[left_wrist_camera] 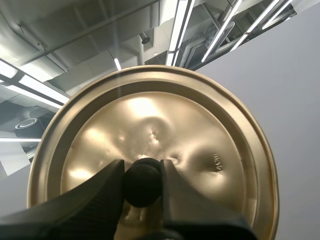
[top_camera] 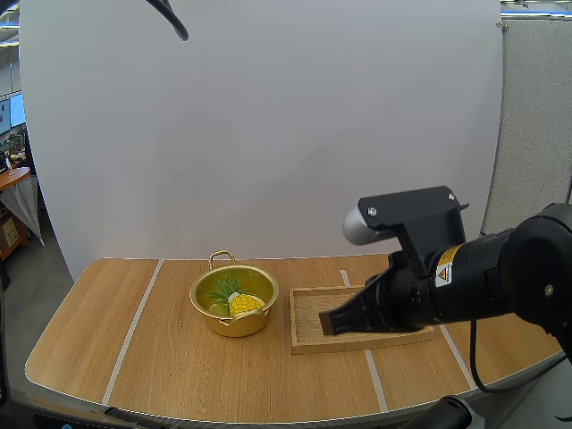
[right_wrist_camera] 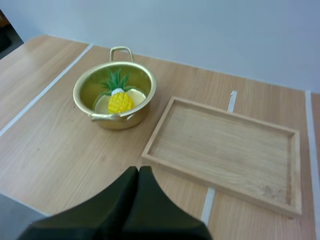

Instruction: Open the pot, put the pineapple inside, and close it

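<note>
Counting outward from my own hands: left gripper (left_wrist_camera: 142,167), one, its fingers drawn in on either side of the black knob (left_wrist_camera: 142,185) and pinching it, so that the gold lid (left_wrist_camera: 205,125), one, hangs from my grip, lifted clear of the pot. Right gripper (right_wrist_camera: 138,171), one, fingers pressed together into a single dark wedge with nothing between them, hovering well above the table on the near side of the wooden tray (right_wrist_camera: 220,145). The tray, one, lies flat on the table (right_wrist_camera: 60,145) with nothing in it, just beside the pot and not touching it. Pot (right_wrist_camera: 122,121), one, gold, two-handled, stands upright and uncovered beyond and to the left of the tray. Pineapple (right_wrist_camera: 119,101), one, small, yellow with a green crown, lies inside the pot on its floor, crown pointing toward the far handle. Progress, as I judge it: opening is done, since the lid is off; loading is done, since the fruit is already in the pot; closing is not yet done. What remains is for me to bring the lid down over the rim, seat it squarely, and let go of the knob. Tally: two grippers, one lid, one knob, one tray, one pot, one pineapple.
</note>
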`<act>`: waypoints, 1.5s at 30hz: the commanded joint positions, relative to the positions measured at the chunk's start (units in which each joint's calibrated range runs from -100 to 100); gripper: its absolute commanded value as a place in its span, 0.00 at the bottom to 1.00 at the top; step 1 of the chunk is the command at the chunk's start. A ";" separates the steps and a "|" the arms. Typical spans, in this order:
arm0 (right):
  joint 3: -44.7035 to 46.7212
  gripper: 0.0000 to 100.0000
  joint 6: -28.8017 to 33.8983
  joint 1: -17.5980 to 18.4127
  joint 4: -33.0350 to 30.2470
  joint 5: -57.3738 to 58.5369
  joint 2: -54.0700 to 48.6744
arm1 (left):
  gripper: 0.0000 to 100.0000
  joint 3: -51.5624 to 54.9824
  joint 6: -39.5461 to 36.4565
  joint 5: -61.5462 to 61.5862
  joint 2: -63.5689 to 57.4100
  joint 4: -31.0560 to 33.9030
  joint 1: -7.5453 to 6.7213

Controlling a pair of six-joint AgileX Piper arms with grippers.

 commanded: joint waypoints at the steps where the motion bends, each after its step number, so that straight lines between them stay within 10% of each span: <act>1: 0.05 0.00 -0.44 -0.24 -1.12 -6.42 -0.56 | 0.00 -0.30 -0.66 -1.97 -0.25 0.07 -0.22; 7: 0.05 0.00 -0.44 -0.24 -0.48 -6.58 -0.56 | 0.00 -0.30 -0.66 -0.99 -0.25 -0.04 -0.22; 20: 0.05 0.00 -0.86 -0.24 -0.48 -6.45 -5.96 | 0.00 0.57 -0.81 43.06 -1.47 0.04 -0.22; 45: 2.60 0.00 -1.10 -0.24 0.06 -5.10 -5.95 | 0.00 48.62 4.26 33.44 -1.47 -0.61 -0.22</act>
